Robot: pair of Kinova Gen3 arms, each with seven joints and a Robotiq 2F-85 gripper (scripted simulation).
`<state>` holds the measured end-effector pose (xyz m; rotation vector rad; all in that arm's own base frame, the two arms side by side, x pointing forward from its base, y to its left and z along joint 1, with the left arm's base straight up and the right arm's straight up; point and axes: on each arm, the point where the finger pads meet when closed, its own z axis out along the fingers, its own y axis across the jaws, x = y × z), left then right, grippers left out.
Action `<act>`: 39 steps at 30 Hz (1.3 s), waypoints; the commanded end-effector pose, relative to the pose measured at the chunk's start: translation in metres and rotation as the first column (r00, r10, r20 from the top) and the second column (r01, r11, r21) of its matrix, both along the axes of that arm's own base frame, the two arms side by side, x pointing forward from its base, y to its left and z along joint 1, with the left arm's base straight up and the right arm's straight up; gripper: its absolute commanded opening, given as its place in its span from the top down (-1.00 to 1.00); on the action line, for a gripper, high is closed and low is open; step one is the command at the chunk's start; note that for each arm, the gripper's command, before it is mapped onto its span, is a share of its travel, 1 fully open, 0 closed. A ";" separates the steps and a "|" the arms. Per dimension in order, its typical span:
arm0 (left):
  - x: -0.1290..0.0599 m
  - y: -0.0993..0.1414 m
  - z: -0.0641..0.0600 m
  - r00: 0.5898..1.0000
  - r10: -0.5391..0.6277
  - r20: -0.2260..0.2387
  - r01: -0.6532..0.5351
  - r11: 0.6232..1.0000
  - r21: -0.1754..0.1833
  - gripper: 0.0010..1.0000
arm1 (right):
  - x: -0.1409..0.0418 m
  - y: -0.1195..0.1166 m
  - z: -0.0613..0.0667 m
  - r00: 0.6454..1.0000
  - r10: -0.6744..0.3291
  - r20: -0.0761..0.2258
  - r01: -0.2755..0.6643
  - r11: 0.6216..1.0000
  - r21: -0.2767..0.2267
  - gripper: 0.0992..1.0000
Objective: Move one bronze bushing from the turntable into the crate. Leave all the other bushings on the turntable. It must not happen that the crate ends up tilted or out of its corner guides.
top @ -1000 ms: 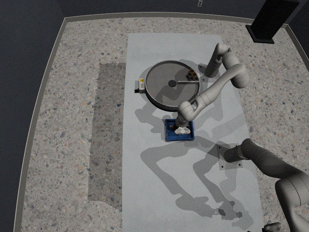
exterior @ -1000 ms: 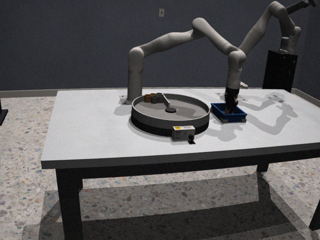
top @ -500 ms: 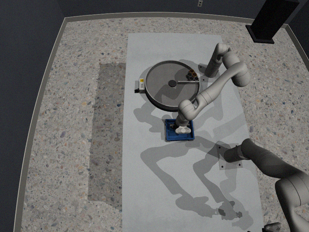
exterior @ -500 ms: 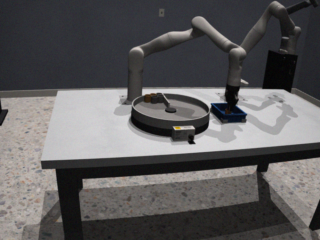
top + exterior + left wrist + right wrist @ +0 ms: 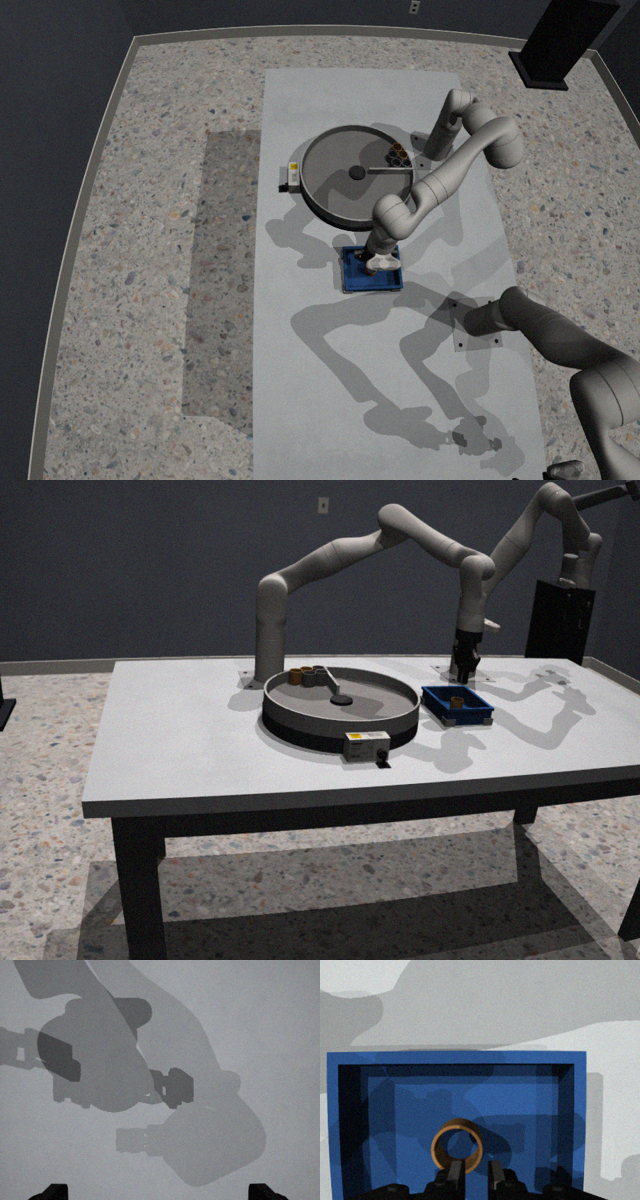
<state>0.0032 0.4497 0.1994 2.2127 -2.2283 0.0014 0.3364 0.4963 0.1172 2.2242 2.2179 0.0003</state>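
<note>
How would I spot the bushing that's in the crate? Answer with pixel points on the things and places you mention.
On the white table [image 5: 309, 361] [image 5: 206, 738], find the big round turntable [image 5: 330, 149] [image 5: 305, 725]; beside it sits a small blue crate [image 5: 372, 287] [image 5: 467, 716] [image 5: 460, 1058]. Inside stands an open bronze ring, the bushing [image 5: 456, 702] [image 5: 479, 1150], alone, while the others cluster on the turntable.

a pale wall outlet [image 5: 414, 7] [image 5: 323, 505] sits on the dark wall [image 5: 268, 14] [image 5: 154, 568] above a grey baseboard [image 5: 341, 30] [image 5: 62, 667].
</note>
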 end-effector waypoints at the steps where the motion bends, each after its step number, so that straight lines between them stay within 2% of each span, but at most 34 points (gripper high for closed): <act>1: 0.000 0.000 0.001 1.000 0.000 0.000 0.000 1.000 0.002 -1.00 | 0.000 0.000 0.009 1.000 0.000 0.001 0.000 1.000 0.002 0.73; 7: 0.000 0.000 0.001 1.000 0.000 0.000 0.000 1.000 0.002 -1.00 | 0.000 0.000 0.020 1.000 0.000 0.001 0.000 1.000 0.002 0.73; 39: 0.000 0.000 0.001 1.000 0.000 0.000 0.000 1.000 0.002 -1.00 | 0.000 0.000 0.021 1.000 0.000 0.001 0.000 1.000 0.002 0.73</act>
